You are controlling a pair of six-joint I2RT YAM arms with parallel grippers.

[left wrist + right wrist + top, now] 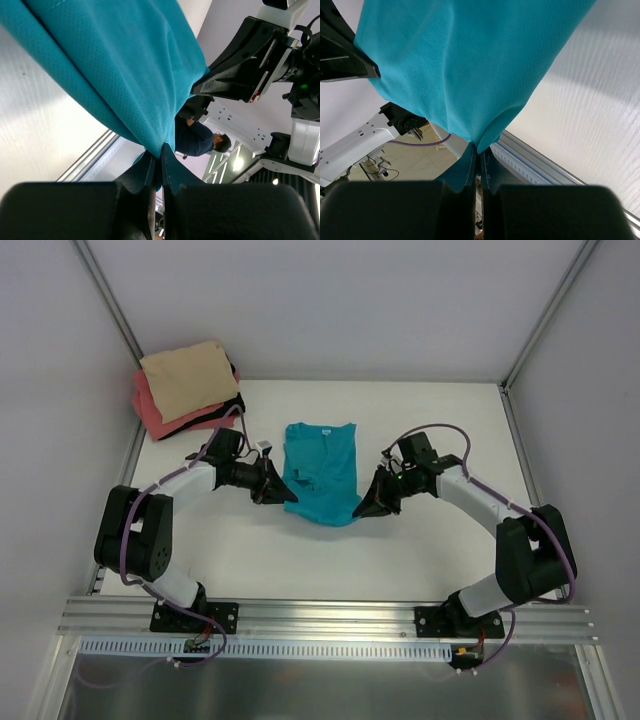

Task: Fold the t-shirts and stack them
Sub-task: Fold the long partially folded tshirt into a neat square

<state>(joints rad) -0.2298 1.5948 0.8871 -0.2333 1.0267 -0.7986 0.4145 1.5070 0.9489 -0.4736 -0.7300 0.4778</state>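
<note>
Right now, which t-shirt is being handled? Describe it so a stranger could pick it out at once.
On the white table, look at the middle. The teal t-shirt sits there, its near corners pinched by the left gripper and right gripper. Unlike the tan t-shirt and coral t-shirt stacked far left, it is alone.

Black left hand (291,497), black right hand (359,510), teal t-shirt (320,468), tan-beige t-shirt (187,380), coral-pink t-shirt (158,418)
</note>
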